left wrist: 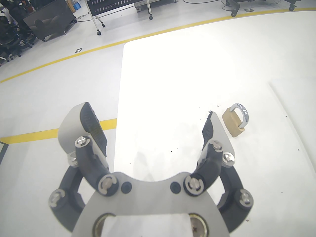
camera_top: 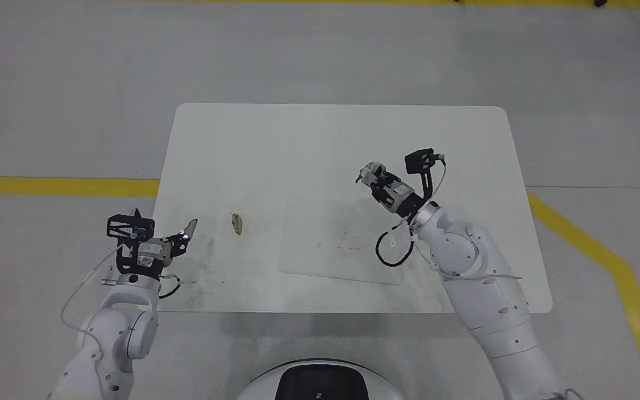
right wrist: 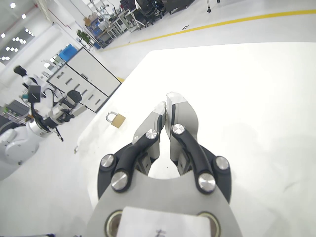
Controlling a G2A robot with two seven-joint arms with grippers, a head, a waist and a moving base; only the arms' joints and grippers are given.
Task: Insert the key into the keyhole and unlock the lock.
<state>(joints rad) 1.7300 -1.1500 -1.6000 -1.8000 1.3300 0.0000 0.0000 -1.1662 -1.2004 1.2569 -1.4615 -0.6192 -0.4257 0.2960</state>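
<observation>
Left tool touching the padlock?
Apart. The top view shows a strip of bare table between the open left tool and the padlock.

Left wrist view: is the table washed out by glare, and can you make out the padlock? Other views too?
Left wrist view: the table glares white ahead of the open left gripper, yet the padlock stands out, shackle glinting; the yellow floor line bows with lens distortion. Right wrist view: same glare, padlock distinct. Top view: even light, padlock small.
</observation>
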